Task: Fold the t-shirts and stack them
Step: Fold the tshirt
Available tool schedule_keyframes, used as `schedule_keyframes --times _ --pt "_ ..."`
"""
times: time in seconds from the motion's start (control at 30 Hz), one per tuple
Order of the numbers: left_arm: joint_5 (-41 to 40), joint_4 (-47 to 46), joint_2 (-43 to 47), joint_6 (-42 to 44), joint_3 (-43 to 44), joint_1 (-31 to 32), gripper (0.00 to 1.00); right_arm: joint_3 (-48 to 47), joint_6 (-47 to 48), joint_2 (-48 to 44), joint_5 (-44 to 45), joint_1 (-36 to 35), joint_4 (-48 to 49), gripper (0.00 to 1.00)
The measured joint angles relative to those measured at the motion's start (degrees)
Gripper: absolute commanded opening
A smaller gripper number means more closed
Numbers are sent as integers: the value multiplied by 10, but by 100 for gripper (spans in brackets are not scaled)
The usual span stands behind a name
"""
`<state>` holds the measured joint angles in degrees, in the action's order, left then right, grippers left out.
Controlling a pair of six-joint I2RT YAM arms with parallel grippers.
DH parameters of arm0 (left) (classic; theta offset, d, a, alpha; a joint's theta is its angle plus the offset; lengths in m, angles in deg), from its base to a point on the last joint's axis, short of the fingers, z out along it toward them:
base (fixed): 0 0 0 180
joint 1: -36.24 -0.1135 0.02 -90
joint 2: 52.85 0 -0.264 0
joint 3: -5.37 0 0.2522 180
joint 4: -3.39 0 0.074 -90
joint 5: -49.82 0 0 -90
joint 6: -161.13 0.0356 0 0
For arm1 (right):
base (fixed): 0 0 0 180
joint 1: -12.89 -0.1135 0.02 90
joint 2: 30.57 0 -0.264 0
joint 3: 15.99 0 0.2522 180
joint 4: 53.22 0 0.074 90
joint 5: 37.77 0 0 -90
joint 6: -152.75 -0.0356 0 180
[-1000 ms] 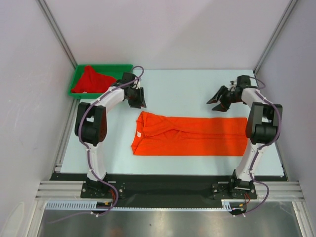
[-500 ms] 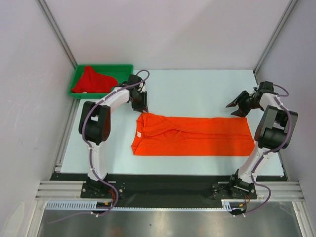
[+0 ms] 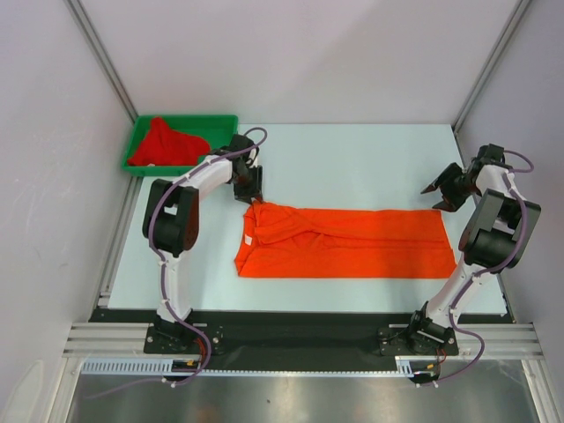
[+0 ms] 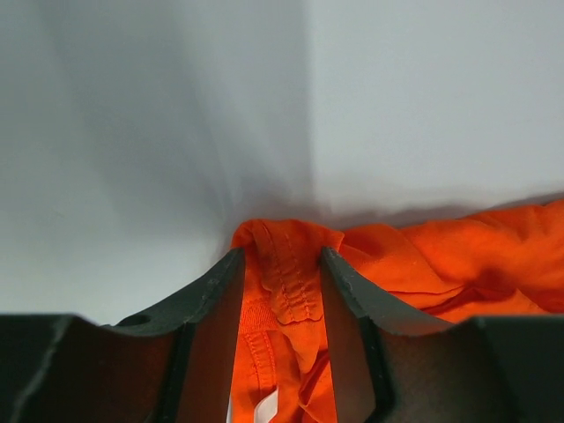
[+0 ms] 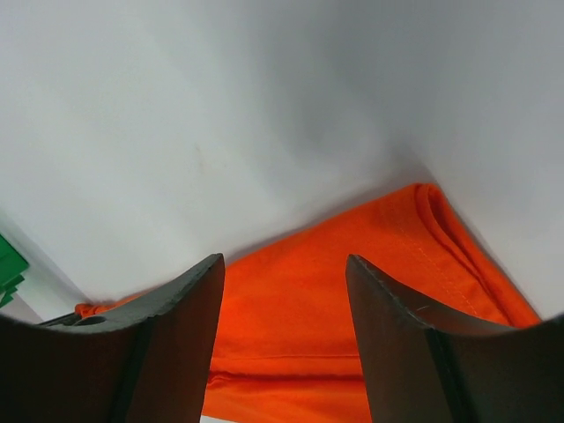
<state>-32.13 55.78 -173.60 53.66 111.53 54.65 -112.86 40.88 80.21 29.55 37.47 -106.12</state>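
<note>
1. While the orange shirt [image 3: 352,242] lies flat on the pale table [image 3: 352,159], it is folded into a long band that runs left to right in front of both arms, with its collar end on the left.
2. A small white label [image 3: 249,239] shows near that collar end.
3. The red shirt [image 3: 163,141] sits bunched in the green tray [image 3: 211,121] at the far left corner of the table, well apart from the orange one.
4. The left gripper [image 3: 254,194] is down at the far left corner of the orange shirt, by the collar.
5. In the left wrist view, the left gripper [image 4: 280,256] has its jaws partly apart, one on each side of a stitched ridge of the orange shirt [image 4: 423,264].
6. That ridge fills the gap between the fingers [image 4: 216,291], but nothing shows them squeezing it, so the hand reads as open around the cloth rather than clamped on it.
7. The right gripper [image 3: 438,196] is just past the far right corner of the orange shirt, close to the right wall.
8. In the right wrist view, the right gripper [image 5: 284,260] has its jaws spread wide and holds nothing.
9. In that same view the orange shirt [image 5: 291,352] lies on the table beyond the jaws, its hemmed corner reaching up to the right.
</note>
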Motion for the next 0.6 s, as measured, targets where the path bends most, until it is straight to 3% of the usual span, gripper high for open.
schedule_keyframes --times 0.17,0.43,0.6 --pt "0 5 0 0 0 0 44 0 5 7 10 5 -5 64" --pt "-2 14 0 0 9 0 18 -2 17 14 35 12 -9 64" --pt "-9 14 0 2 17 0 11 -22 28 29 64 16 -13 64"
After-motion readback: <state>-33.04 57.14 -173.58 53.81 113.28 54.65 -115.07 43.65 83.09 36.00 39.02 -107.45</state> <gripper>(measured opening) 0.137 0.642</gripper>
